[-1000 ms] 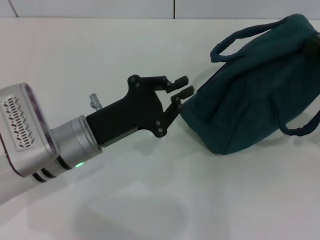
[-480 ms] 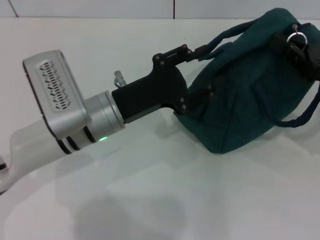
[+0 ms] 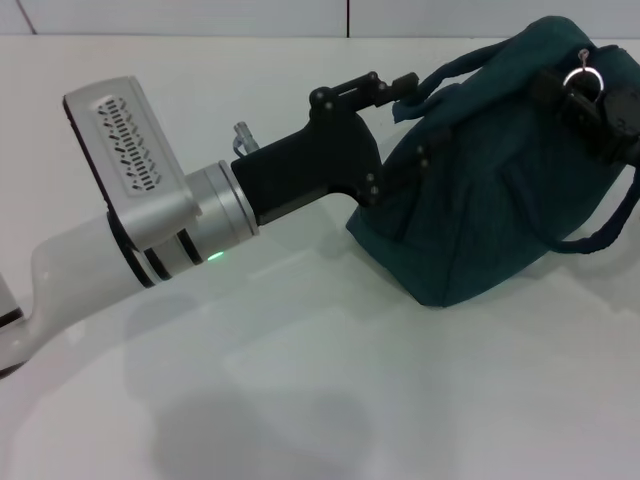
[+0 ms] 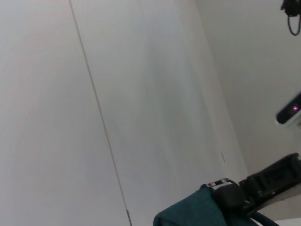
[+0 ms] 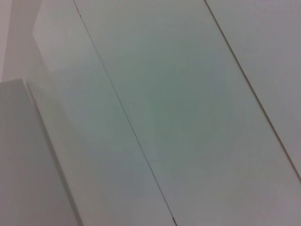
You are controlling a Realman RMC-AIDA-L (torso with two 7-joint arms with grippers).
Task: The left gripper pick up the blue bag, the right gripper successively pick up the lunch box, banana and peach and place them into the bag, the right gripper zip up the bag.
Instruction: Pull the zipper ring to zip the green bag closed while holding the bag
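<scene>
Blue bag [image 3: 500, 190] cropped at the right edge; right claw [image 3: 600, 105] half out of view.

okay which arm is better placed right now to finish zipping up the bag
Right, probably. The right gripper sits at the metal ring zipper pull on top of the blue bag. The left gripper is at the bag's opposite end by a handle, steadying it.

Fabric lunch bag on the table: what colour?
Dark teal fabric lunch bag; head view shows it best.

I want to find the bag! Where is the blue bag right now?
In the head view the blue bag sits on the white table at the right side, with the left claw at its near handle.
</scene>
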